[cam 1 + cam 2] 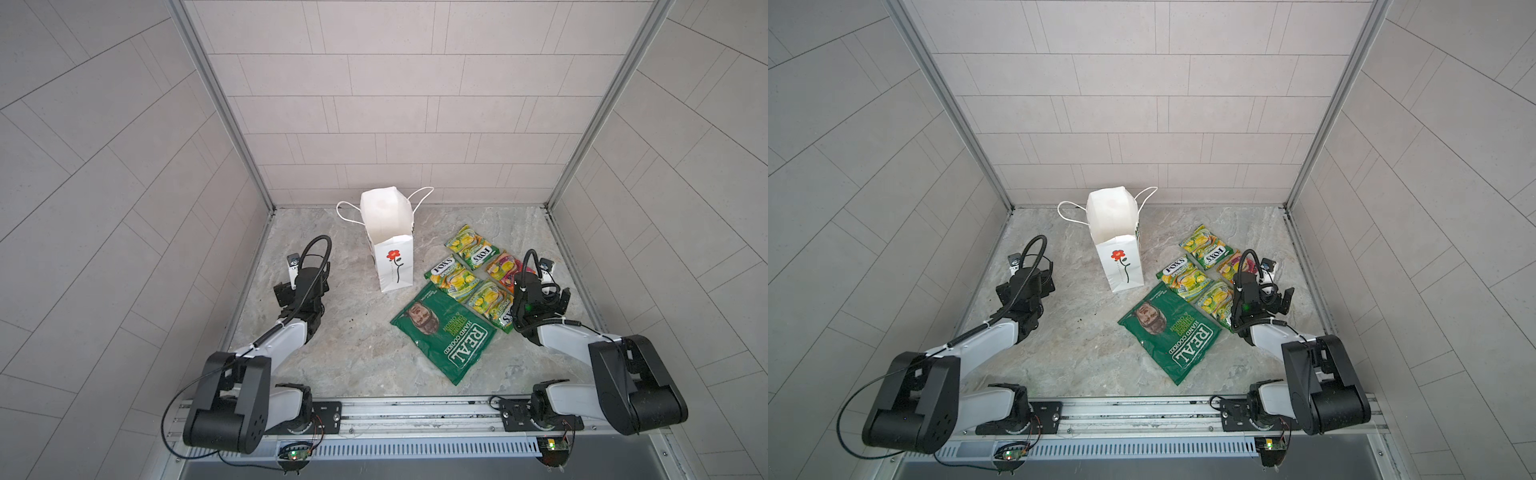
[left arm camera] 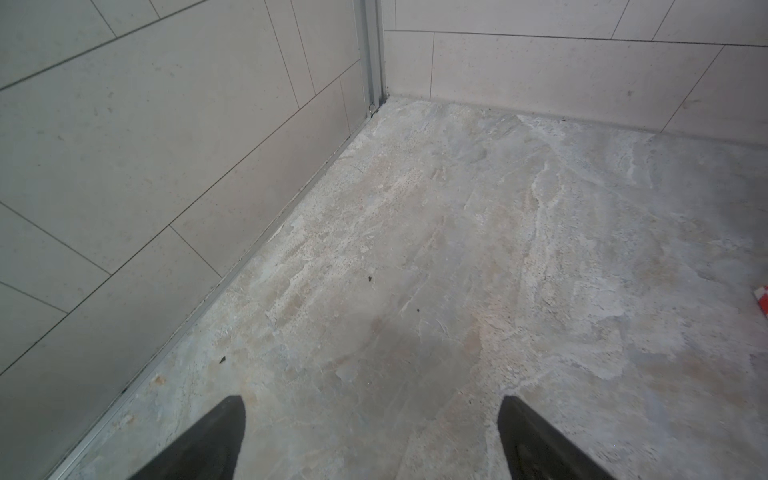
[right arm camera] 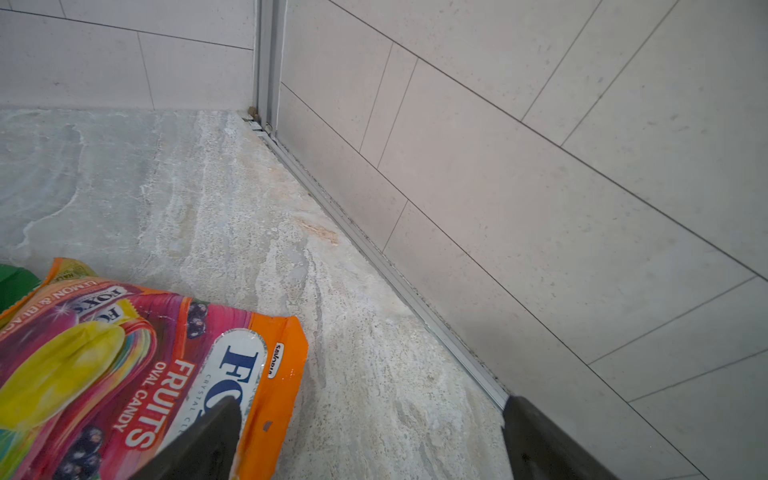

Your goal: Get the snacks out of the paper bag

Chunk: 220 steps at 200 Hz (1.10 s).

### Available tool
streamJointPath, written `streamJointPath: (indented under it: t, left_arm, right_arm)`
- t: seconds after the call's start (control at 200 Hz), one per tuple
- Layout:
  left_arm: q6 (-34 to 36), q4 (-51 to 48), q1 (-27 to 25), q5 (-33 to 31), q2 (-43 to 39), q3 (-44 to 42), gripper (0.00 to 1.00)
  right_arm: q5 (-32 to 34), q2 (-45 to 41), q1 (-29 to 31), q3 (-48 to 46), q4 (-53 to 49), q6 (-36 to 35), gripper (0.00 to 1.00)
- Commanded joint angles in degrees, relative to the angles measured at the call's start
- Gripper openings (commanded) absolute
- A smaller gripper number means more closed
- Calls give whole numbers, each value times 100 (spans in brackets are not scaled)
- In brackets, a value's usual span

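**A:** How do the arms sit?

**B:** The left arm (image 1: 286, 332) reaches forward low beside the left wall, its elbow folded back near the rail (image 1: 415, 409). The left gripper (image 2: 372, 401) hangs over bare tabletop (image 2: 415, 249), its fingers (image 2: 208, 440) spread wide with nothing between them. The right arm (image 1: 573, 340) angles in from the right side. The right gripper (image 3: 372, 401) is also spread wide and grasps nothing, with one finger over the edge of the orange-pink packet (image 3: 124, 374).

**A:** And the task's things?

**B:** The paper bag (image 1: 392, 266) stands upright at rear centre, mouth open, with a red flower (image 1: 392, 254) on its front. Five snacks lie flat on the tabletop to its right.

**A:** Any writing?

**B:** The dark green crisp bag (image 1: 444, 332), nearest the rail, reads "REAL HAND COOKED" and "STRONG CHEESE & ONION". The yellow-green packets (image 1: 451, 278) (image 1: 471, 245) (image 1: 492, 303) show "FOX'S". The orange-pink packet, rightmost, reads "FRUITS OVAL CANDY".
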Motion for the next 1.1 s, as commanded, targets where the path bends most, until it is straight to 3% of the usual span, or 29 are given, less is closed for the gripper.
streamJointPath:
  t: [0.0, 0.1, 0.32, 0.555, 0.685, 0.776, 0.856, 0.926, 1.021, 1.096]
  left_arm:
    - [764, 1473, 52, 98, 293, -234, 100]
    - [873, 2227, 99, 340, 614, -447, 100]
    - [824, 3316, 367, 1497, 1269, -671, 100]
    - [912, 3610, 455, 2104, 1678, -647, 100]
    - [866, 3527, 457, 1929, 1700, -586, 100]
    - [822, 2697, 448, 1839, 1646, -222, 100]
    - [916, 2818, 440, 1904, 1675, -243, 100]
    - [916, 2815, 439, 1902, 1666, -249, 100]
    - [918, 2849, 448, 1928, 1649, -275, 100]
    - [923, 2836, 440, 1930, 1658, -262, 100]
  right_arm:
    - [-351, 157, -86, 23, 677, -258, 99]
    - [-829, 251, -157, 13, 897, -294, 99]
    - [-2014, 593, -390, -241, 1952, -255, 99]
    - [-2408, 769, -394, -379, 2392, -420, 99]
    - [-2663, 902, -397, -536, 2872, -540, 99]
    - [-2731, 938, -399, -570, 2948, -558, 99]
    - [-2843, 1150, -397, -583, 3008, -560, 99]
    - [-2952, 1496, -369, -671, 3758, -755, 99]
    - [-2834, 1257, -357, -458, 2970, -639, 99]
    - [-2766, 1423, -259, -310, 2958, -825, 99]
